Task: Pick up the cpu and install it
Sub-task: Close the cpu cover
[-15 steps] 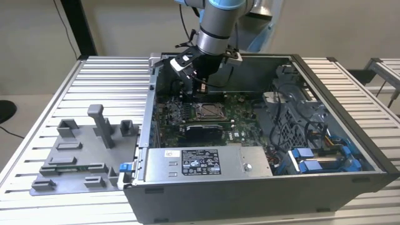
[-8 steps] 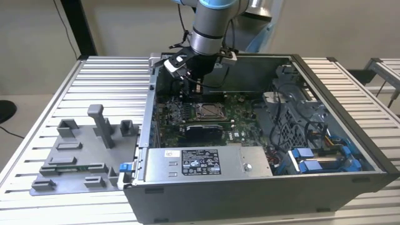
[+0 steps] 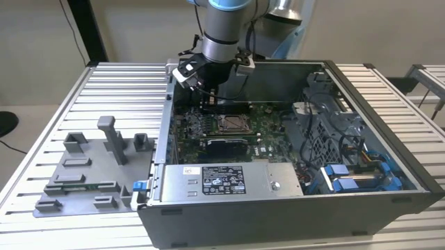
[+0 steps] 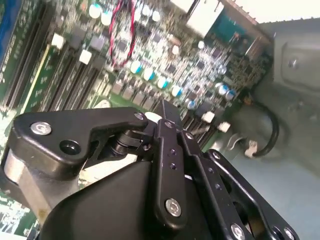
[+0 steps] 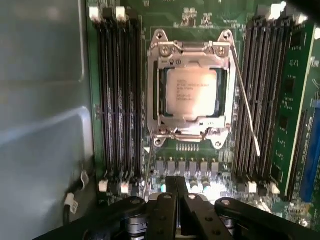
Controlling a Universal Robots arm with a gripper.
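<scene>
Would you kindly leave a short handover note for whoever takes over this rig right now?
The gripper is shut and empty, hovering over the green board beside the socket frame.
The cpu lies flat inside that frame.
Done: cpu placed in the socket.
Left: the wire lever stands off the frame, apparently unlatched.

The cpu (image 5: 191,95) has a pale silver top (faint dark print across it) inside a bright metal socket (image 5: 192,52) on the green board (image 5: 165,15). The gripper (image 5: 175,184) is black. Blue clips (image 3: 345,179) sit at the exterior view's right, a grey fixture (image 3: 87,172) at its left.
</scene>
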